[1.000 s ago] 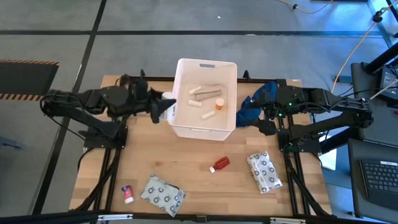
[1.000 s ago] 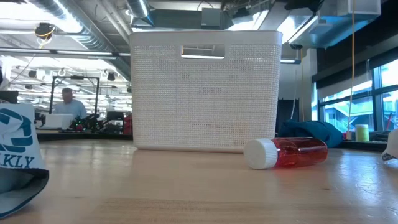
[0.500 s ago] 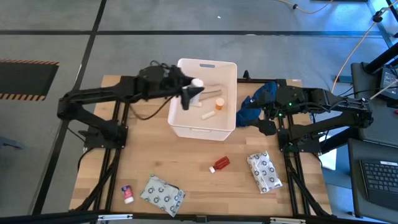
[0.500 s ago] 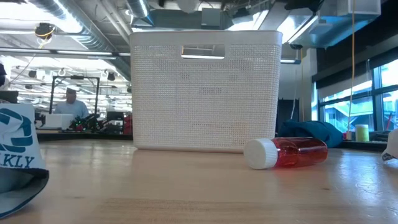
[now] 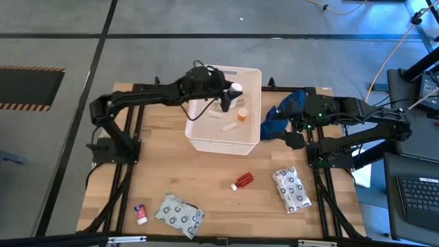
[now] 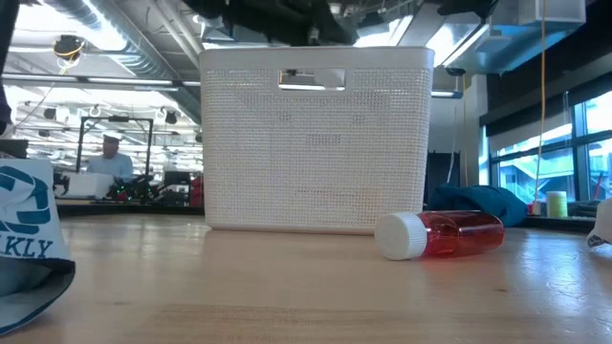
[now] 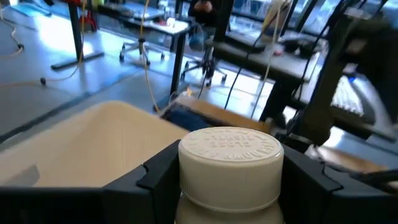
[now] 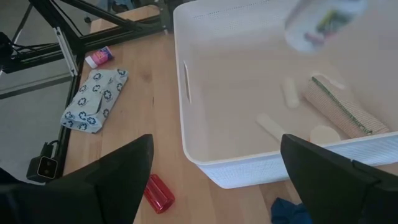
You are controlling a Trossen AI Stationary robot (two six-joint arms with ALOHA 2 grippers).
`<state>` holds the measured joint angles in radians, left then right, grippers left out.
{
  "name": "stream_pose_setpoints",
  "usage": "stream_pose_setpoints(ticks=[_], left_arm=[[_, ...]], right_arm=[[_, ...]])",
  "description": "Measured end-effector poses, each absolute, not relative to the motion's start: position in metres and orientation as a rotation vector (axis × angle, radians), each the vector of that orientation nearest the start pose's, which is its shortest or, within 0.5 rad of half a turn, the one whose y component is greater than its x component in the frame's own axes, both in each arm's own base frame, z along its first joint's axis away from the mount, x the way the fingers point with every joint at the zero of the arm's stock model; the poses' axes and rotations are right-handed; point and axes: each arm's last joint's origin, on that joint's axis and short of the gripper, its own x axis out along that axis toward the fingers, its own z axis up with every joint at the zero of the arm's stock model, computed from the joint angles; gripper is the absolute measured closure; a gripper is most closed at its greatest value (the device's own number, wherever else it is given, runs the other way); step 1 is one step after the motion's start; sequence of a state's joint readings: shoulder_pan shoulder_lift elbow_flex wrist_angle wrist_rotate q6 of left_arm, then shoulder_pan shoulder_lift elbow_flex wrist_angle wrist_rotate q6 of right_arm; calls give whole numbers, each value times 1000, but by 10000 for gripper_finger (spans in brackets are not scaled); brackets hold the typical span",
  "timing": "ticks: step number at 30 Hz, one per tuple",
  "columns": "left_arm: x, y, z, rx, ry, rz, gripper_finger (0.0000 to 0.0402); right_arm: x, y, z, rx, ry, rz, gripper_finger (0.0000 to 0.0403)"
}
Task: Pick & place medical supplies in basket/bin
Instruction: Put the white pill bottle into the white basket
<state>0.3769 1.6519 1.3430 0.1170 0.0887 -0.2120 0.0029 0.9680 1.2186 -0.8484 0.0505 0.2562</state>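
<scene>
My left gripper hangs over the white bin, shut on the white pill bottle. Inside the bin lie the beige bandage roll, an orange vial and three small white tubes. My right gripper waits open beside the bin's right wall. On the table lie the red vial, two dotted packets and a small white-capped red bottle. My left gripper pinches the white pill bottle between its two fingers, one on each side just under the ribbed cap. The arm reaches in from the table's left. The bottle is lifted clear, above the bin's inside, cap upward.
A dark blue cloth bundle lies right of the bin, next to my right gripper. A printed white bag stands at the low view's left. Bare wood shows in front of the bin. A person sits far behind the table.
My left arm has swung from the table's left side of the bin toward the right, carrying the white pill bottle over the bin's left wall until it hangs above the bin's inside. My right arm has kept still.
</scene>
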Motion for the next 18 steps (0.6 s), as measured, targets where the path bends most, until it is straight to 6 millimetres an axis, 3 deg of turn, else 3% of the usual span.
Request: stream_pose_setpoints(ticks=[10, 18], left_arm=[[388, 160, 273, -274, 276, 327, 201], [402, 167, 241, -297, 307, 308, 202]], right_arm=[[173, -1, 385, 232, 588, -122, 52], [173, -1, 385, 219, 589, -118, 52]])
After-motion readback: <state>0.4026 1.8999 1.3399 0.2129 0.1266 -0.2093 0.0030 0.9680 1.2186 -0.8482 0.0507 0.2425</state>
